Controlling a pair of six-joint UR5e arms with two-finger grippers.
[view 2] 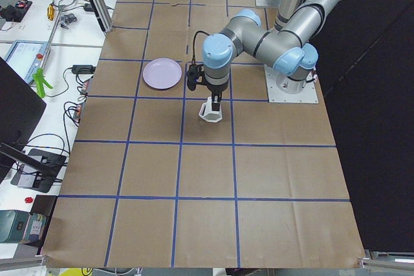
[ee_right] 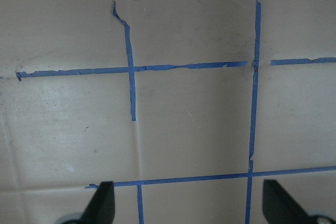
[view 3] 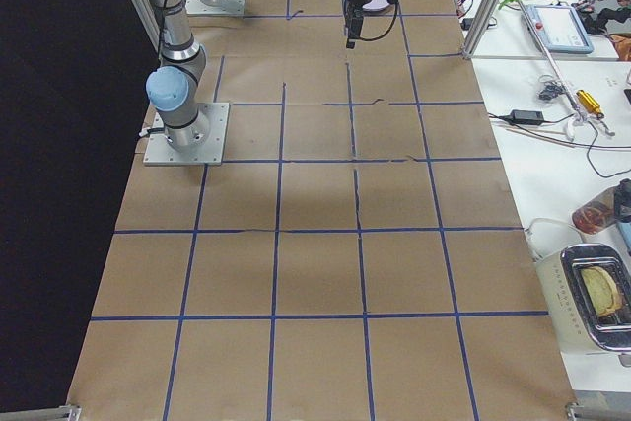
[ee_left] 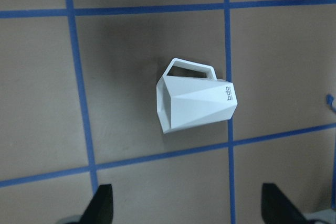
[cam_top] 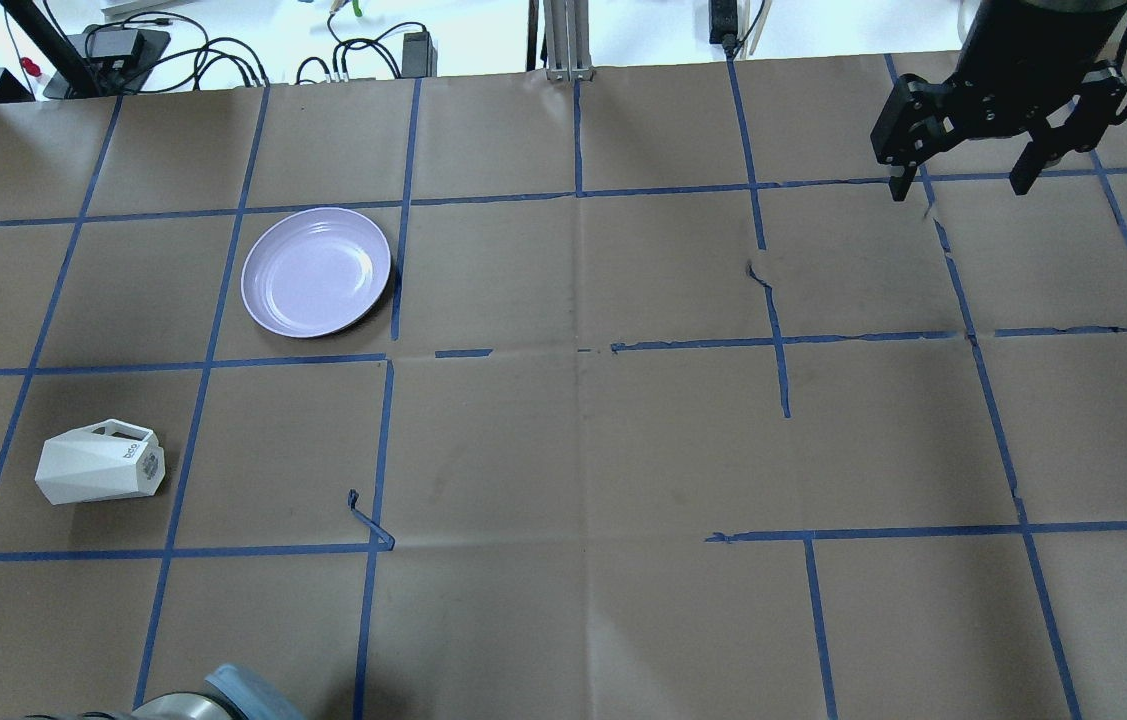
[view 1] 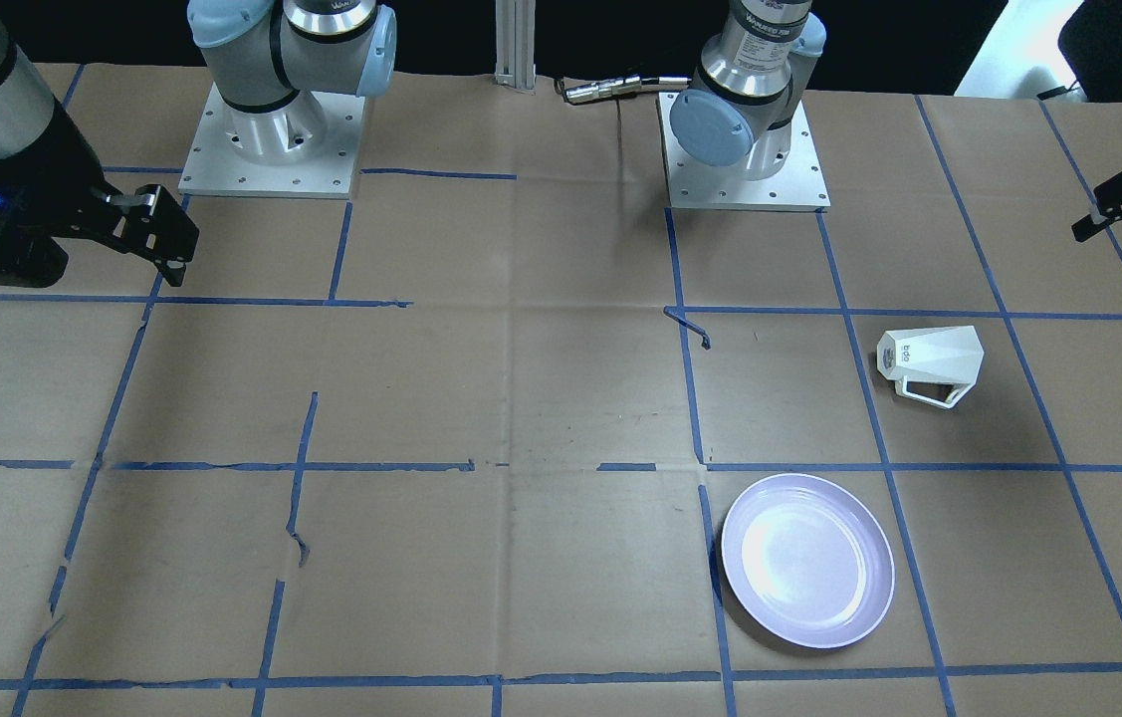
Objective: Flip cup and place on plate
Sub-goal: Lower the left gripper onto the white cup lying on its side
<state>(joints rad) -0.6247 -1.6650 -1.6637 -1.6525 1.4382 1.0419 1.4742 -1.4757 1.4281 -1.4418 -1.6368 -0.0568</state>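
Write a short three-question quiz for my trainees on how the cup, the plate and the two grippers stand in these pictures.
1. True or false: the cup stands upright on the plate.
2. What lies beneath the left gripper? A. the plate B. the cup C. only bare paper
3. Fill in: the jaws of the right gripper stand ____, with nothing between them.

Key
1. False: it lies on its side on the table, apart from the plate.
2. B
3. open
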